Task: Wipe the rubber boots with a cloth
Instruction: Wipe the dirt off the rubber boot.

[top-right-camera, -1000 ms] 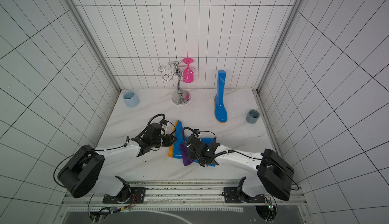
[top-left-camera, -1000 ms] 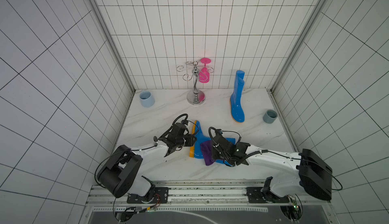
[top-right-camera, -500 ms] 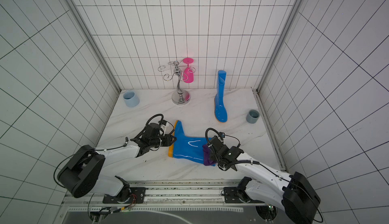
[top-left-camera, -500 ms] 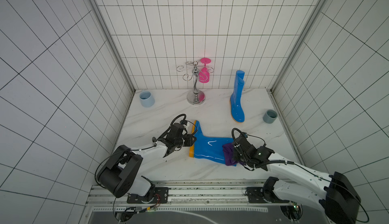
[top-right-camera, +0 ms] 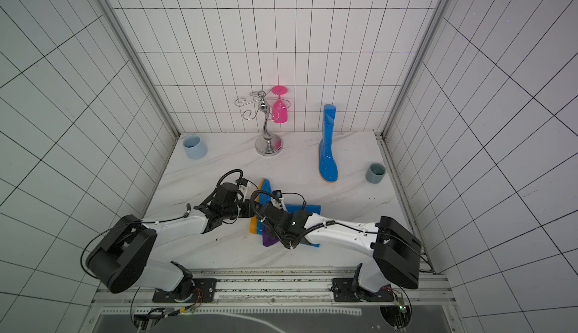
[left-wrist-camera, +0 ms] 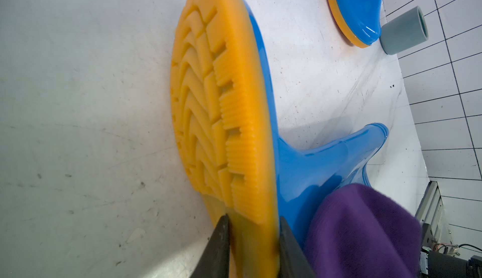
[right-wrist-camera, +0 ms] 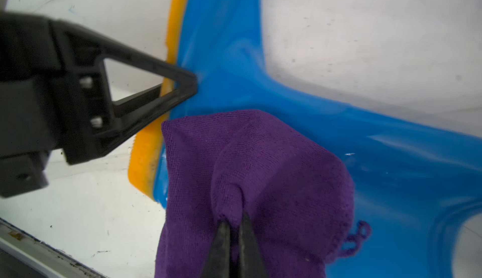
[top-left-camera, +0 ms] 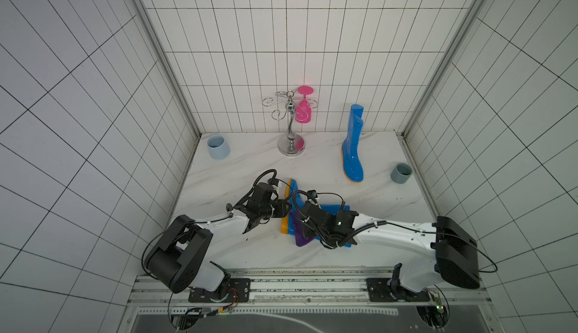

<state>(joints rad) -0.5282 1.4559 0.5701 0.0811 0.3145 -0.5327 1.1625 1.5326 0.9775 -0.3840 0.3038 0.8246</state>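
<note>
One rubber boot (top-left-camera: 333, 208) (top-right-camera: 300, 208) lies on its side at the front middle, its orange sole (left-wrist-camera: 221, 107) facing left. My left gripper (left-wrist-camera: 253, 219) (top-left-camera: 286, 212) is shut on the middle of that sole, one finger on the tread and one on the blue side (right-wrist-camera: 339, 133). My right gripper (right-wrist-camera: 234, 222) (top-left-camera: 308, 225) is shut on a fold of the purple cloth (right-wrist-camera: 260, 164) (left-wrist-camera: 360, 232) (top-left-camera: 301, 237) (top-right-camera: 269, 240), which rests on the boot's heel and ankle, right beside the left fingers (right-wrist-camera: 156, 81). The other boot (top-left-camera: 352, 150) (top-right-camera: 328, 153) stands upright at the back right.
A light blue cup (top-left-camera: 218, 147) stands at the back left and a grey cup (top-left-camera: 401, 173) by the right wall. A chrome stand (top-left-camera: 291, 128) with a hanging pink glass (top-left-camera: 303, 109) is at the back middle. A metal rail (top-left-camera: 281, 281) runs along the front edge.
My right gripper carried the cloth along the boot's shaft toward its opening on the right, then back left to the heel. The left gripper kept its hold and stayed put.
</note>
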